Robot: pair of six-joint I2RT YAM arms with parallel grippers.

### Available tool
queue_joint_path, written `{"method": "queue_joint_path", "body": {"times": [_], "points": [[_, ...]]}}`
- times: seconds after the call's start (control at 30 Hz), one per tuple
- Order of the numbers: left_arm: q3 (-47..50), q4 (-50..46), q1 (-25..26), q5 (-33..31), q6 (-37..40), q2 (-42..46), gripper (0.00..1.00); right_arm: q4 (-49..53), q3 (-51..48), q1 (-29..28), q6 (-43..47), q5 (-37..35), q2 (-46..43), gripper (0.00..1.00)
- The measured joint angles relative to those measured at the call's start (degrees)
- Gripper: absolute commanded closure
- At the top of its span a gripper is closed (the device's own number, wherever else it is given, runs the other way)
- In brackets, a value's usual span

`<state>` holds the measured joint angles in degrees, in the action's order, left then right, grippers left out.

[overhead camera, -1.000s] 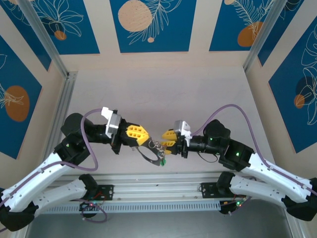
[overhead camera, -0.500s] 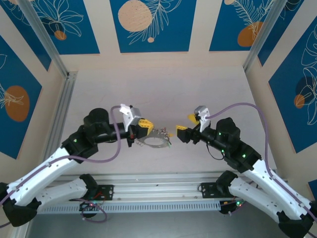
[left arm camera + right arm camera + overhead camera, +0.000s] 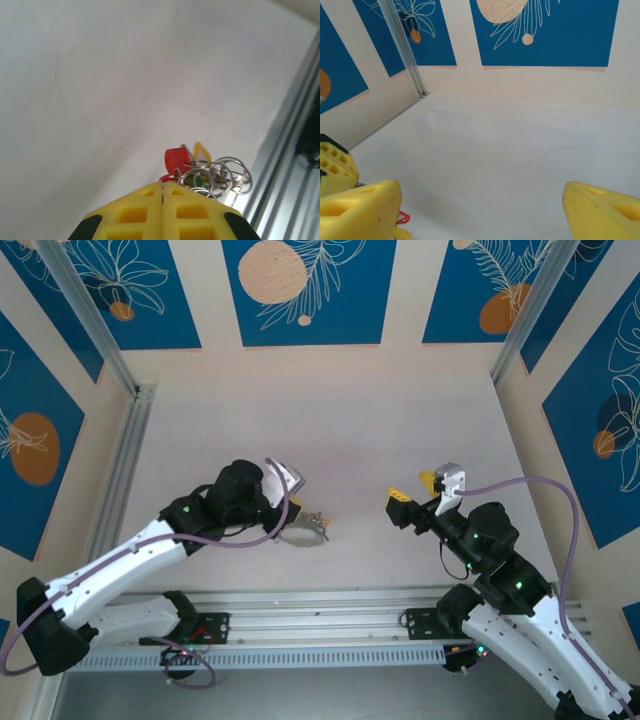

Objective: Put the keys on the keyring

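my left end effector point(image 3: 161, 187) is pressed together, pinching the keyring point(image 3: 306, 532) at its tip, near the front edge of the surface point(image 3: 340, 420). the keys point(image 3: 175, 161), red and green heads, bunch against it. my right end effector point(image 3: 412, 494) is spread wide, well apart from the ring.

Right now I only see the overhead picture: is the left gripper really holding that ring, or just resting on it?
Observer: Its wrist camera shows the left gripper shut, yellow fingers pressed together, with the keyring apparently pinched at their tips.
Operator: Any keys on it?
Observer: A red key head and a yellow piece sit among its silver loops.
Operator: And the other gripper?
Observer: The right gripper stands wide open, nothing between its fingers.
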<state>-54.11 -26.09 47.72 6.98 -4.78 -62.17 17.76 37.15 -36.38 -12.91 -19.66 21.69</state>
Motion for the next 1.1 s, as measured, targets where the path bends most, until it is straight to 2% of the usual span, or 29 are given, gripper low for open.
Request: {"method": "queue_joint_path", "body": {"times": [0.3, 0.7, 0.87, 1.1], "points": [[-6.7, -4.7, 0.0, -5.4, 0.6, -15.8, 1.00, 1.2, -1.1, 0.3, 0.0, -1.4, -1.1, 0.16], [-21.6, -3.7, -0.2, -5.7, 4.4, -38.4, 1.00, 0.9, -1.7, 1.2, 0.5, -1.6, -2.9, 0.15], [-25.3, -3.1, -0.6, -4.3, 4.9, -43.9, 1.00, 0.5, -2.3, 1.6, 0.4, -1.5, -2.9, 0.14], [-23.5, -0.7, -1.4, -1.7, 3.2, -46.1, 0.74, -0.2, -4.1, 2.3, 0.4, -1.4, -2.8, 0.09]]}}
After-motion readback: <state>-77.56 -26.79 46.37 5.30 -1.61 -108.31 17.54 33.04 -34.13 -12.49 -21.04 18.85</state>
